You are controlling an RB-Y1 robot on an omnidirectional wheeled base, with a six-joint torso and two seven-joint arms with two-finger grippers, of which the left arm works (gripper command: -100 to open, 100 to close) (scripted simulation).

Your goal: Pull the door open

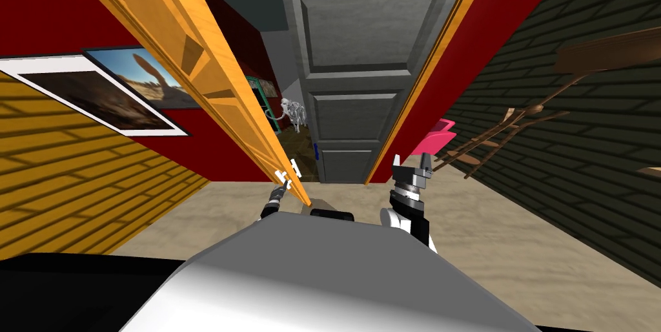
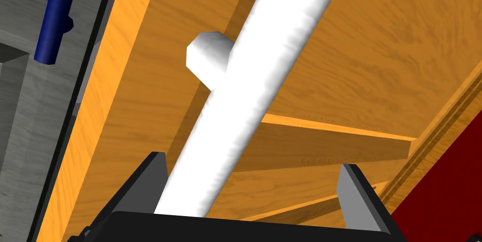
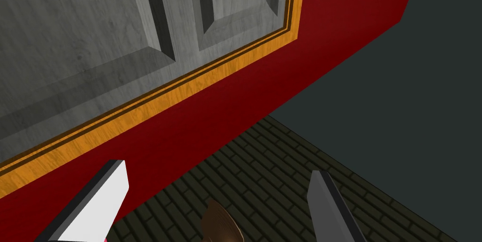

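With the door [image 2: 376, 41] part open, my left hand [image 2: 252, 161] gapes around its white handle [image 2: 263, 65], gripping nothing; next, I judge, it must close and draw back; right hand [image 3: 217, 168] open, empty.

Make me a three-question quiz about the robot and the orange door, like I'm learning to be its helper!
1. True or false: the long white cylindrical handle on the orange wooden door lies between the left claw's fingers.
2. What colour is the bar handle on the grey panelled door? A red, B blue, C green.
3. Fill in: the right claw is ___ (open or shut).

Key: 1 true; 2 B; 3 open.
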